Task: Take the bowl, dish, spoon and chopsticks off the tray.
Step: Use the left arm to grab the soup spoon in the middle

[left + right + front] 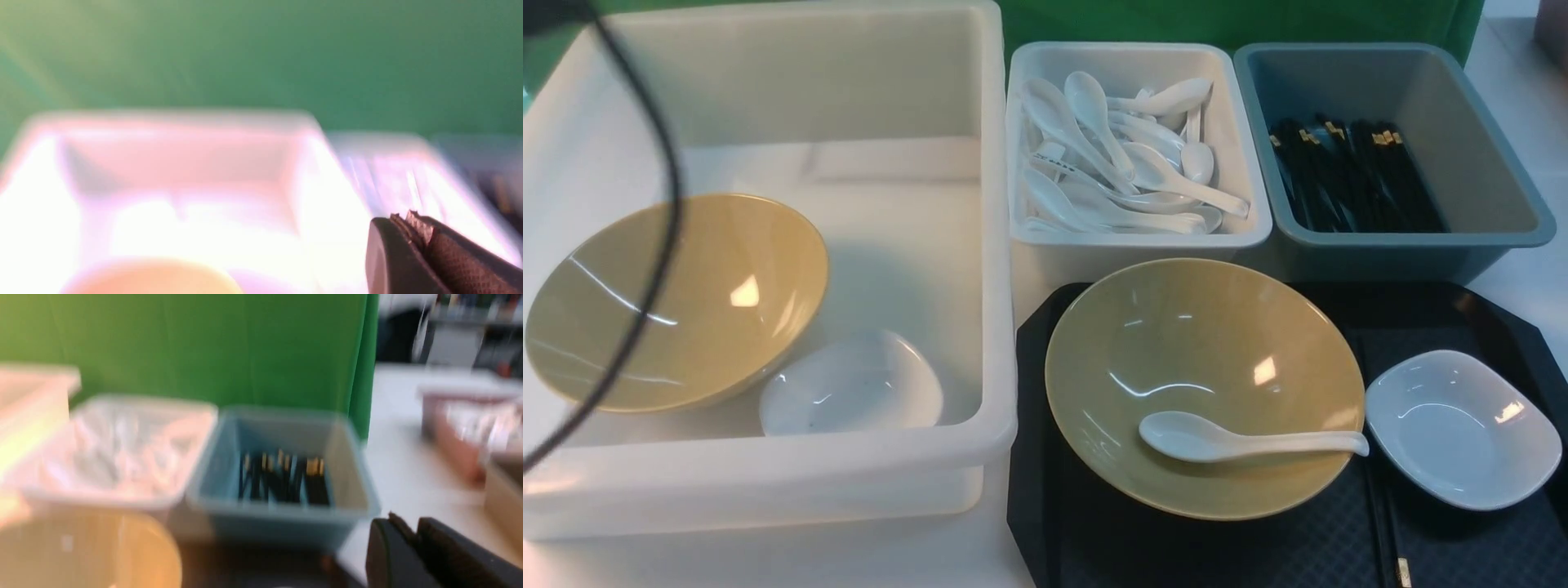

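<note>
Left end effector (404, 220) black, weave-textured pads (449, 253); thin black cable (676, 204).

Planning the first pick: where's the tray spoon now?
Front view, right of centre: the spoon lies inside the bowl on the tray, scoop left, handle reaching the rim nearest the dish.

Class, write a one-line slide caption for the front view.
Spoon lies in the mustard bowl on the black tray, white dish beside it.

Mustard-yellow bowl (1205, 351), white spoon (1241, 441) and dish (1462, 429), black tray (1258, 555) (diamond-patterned), grey-blue bin (1494, 188), green backdrop (1225, 20).
</note>
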Robot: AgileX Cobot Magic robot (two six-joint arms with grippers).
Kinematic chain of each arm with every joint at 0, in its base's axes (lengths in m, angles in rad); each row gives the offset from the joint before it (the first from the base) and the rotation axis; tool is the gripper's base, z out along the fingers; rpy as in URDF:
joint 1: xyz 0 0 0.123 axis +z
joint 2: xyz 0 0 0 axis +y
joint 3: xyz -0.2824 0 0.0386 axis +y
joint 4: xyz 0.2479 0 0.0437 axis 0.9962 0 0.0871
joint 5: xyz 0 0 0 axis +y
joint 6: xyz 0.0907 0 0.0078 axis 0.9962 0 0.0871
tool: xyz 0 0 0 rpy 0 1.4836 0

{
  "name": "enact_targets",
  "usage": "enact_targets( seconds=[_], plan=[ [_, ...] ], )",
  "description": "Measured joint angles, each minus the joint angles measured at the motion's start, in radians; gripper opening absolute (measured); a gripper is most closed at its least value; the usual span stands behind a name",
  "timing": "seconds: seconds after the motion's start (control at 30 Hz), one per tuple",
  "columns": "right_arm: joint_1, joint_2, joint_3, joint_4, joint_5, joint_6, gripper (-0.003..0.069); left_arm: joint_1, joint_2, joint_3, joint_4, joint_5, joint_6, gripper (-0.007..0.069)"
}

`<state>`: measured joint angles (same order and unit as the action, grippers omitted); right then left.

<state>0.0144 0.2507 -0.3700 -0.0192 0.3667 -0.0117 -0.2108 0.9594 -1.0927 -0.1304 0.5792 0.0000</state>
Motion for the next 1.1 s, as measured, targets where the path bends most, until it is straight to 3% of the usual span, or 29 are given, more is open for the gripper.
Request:
enact_targets(
  seconds=[0.07,0.17,0.3,0.4,0.7,0.97,1.1],
  plan=[
    [0.024,0.010,0.005,0.000,0.044,-0.057,0.0093,-0.104,0.121,-0.063,-0.058,0.128,0.118,-0.0008],
    [0.061,0.022,0.023,0.000,0.128,-0.157,0.0041,-0.250,0.264,-0.125,-0.158,0.168,0.282,-0.0008],
    [0.099,0.022,0.050,0.000,0.150,-0.188,0.0031,-0.396,0.412,-0.182,-0.214,0.157,0.425,-0.0008],
    [0.118,0.022,0.065,0.000,0.141,-0.193,0.0031,-0.463,0.516,-0.225,-0.246,0.152,0.462,-0.0008],
    [0.127,0.022,0.071,0.001,0.130,-0.194,0.0031,-0.499,0.802,-0.391,-0.322,0.251,0.599,0.0038],
    [0.145,0.022,0.071,0.001,0.087,-0.191,0.0031,-0.499,0.986,-0.442,-0.416,0.296,0.966,0.0262],
    [0.149,0.022,0.071,0.001,0.083,-0.189,0.0032,-0.499,1.038,-0.442,-0.501,0.296,1.130,0.0290]
  ],
)
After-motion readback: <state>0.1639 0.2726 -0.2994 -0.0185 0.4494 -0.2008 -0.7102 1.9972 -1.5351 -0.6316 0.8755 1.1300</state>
